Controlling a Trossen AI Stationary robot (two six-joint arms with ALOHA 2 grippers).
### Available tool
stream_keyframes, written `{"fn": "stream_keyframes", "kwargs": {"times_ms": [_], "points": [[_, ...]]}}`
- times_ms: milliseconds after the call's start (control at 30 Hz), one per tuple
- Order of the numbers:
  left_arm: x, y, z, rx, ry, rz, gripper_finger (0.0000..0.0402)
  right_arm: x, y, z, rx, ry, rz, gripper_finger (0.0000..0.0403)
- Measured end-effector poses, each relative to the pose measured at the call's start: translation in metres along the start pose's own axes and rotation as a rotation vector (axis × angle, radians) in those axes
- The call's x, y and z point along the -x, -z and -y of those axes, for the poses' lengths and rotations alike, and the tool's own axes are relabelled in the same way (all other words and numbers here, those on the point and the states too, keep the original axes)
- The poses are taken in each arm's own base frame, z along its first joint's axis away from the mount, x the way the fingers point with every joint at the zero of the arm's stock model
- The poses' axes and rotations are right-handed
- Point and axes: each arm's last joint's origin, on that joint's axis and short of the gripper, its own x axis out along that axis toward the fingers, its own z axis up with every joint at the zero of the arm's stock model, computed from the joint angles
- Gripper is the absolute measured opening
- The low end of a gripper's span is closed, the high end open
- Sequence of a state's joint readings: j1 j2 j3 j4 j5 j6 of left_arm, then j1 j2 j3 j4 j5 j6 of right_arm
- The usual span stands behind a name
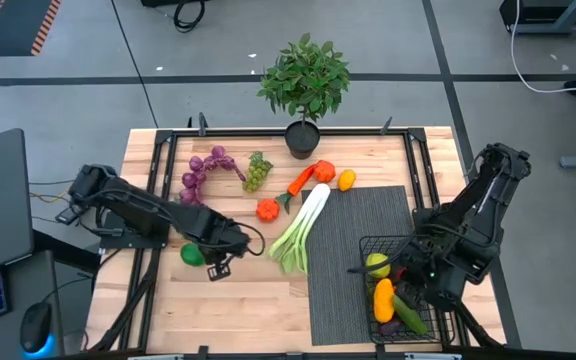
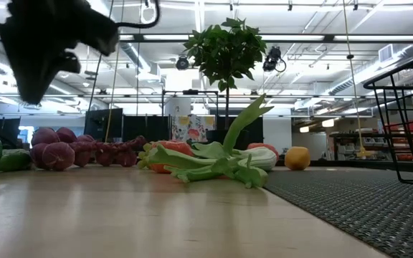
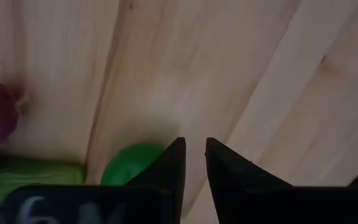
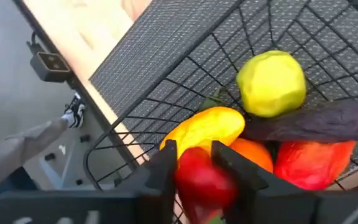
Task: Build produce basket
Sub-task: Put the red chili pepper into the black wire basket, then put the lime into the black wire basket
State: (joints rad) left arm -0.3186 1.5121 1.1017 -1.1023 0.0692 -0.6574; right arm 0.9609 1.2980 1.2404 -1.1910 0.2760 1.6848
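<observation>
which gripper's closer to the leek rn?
Left. The left gripper sits just beside the leek, over bare wood; the right gripper is across the mat, over the basket.
</observation>
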Motion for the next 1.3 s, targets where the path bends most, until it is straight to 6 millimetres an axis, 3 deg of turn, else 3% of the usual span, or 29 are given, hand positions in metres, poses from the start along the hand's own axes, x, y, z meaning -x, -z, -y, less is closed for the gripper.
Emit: {"fn": "stream_keyframes", "kwargs": {"times_ms": [133,300,533,800,967,1067,1300], "points": [[0.001,0.020,-0.016,0.069,0.060,0.063,0.0071,0.001,0.003,0.004,-0.034,0.037,-0.012,0.0158],[0.016,0.038,-0.035,0.192,0.167,0.118,0.0080,0.002,0.005,0.007,-0.063,0.058,-0.011,0.0205],[0.041,0.052,-0.043,0.304,0.279,0.194,0.0123,0.000,-0.001,0.007,-0.077,0.058,0.061,0.0248],[0.041,0.060,-0.035,0.275,0.307,0.153,0.0202,-0.001,-0.021,0.006,-0.089,0.049,0.169,0.0256],[0.037,0.066,-0.026,0.225,0.288,0.116,0.0239,-0.004,-0.031,0.006,-0.003,0.071,0.193,0.0254],[0.036,0.071,-0.025,0.172,0.262,0.103,0.0246,-0.006,-0.039,0.006,0.064,0.087,0.196,0.0254],[0.035,0.078,-0.017,0.224,0.275,0.088,0.0234,-0.008,-0.054,-0.005,-0.001,-0.017,0.236,0.0254]]}}
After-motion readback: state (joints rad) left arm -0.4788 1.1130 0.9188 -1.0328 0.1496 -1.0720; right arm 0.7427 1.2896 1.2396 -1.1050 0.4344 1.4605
